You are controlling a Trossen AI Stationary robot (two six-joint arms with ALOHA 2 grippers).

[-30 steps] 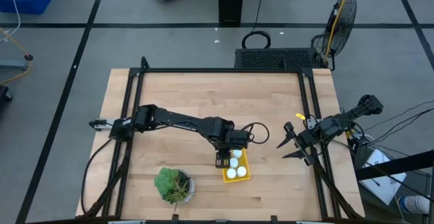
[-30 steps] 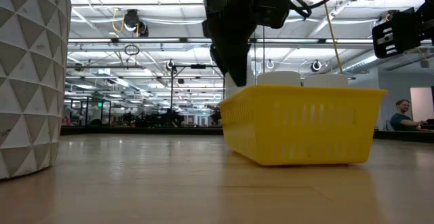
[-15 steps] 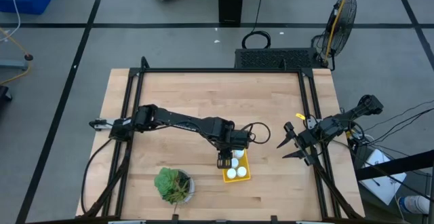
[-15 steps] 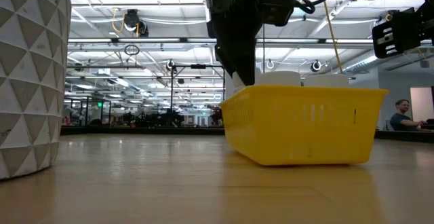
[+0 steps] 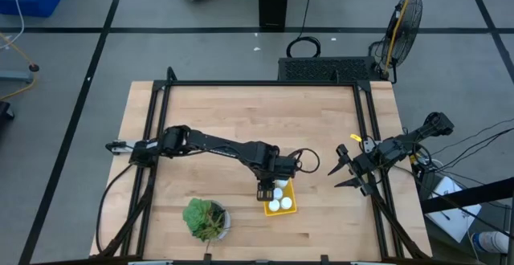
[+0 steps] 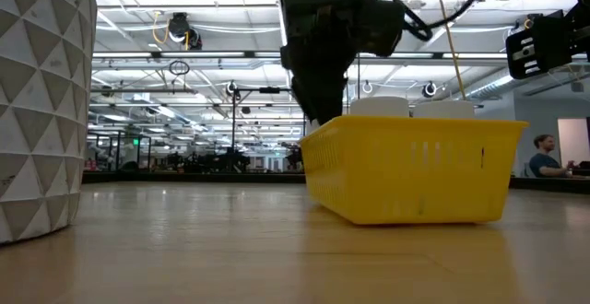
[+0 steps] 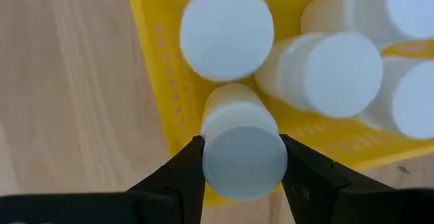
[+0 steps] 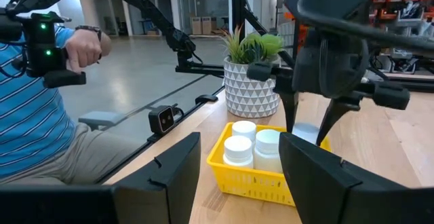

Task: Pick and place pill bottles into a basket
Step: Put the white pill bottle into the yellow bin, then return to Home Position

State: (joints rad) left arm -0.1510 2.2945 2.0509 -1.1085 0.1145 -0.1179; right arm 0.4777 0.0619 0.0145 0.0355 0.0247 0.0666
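Reaching across the table (image 5: 209,112) from the left, the left arm holds its gripper (image 5: 265,191) directly over the far-left corner of the basket (image 5: 288,205). The left gripper's fingers (image 7: 178,176) are clamped on one pill bottle (image 7: 243,149) — the left wrist view shows a dark finger pressed against each side of the white cylinder, cap end toward the camera. That held bottle sits just inside the basket wall, above the yellow perforated floor; whether its base touches the floor cannot be told.

Four other pill bottles (image 7: 328,71) stand upright inside the basket, packed close together and touching one another, as seen in the left wrist view. In the low view, two white caps (image 6: 380,107) show above the yellow rim (image 6: 415,125), with the dark left gripper body descending just beside them at the basket's left end.

The basket rests flat on the wooden table, right of the potted plant (image 5: 205,218), which stands near the front edge. The plant's white faceted pot (image 6: 41,111) fills the left side of the low view.

The right gripper (image 5: 344,171) waits at the right table edge, well apart from the basket, its fingers spread apart — both dark fingers (image 8: 166,166) show widely separated in the right wrist view. A person in a blue striped shirt (image 8: 27,115) sits beyond the table.
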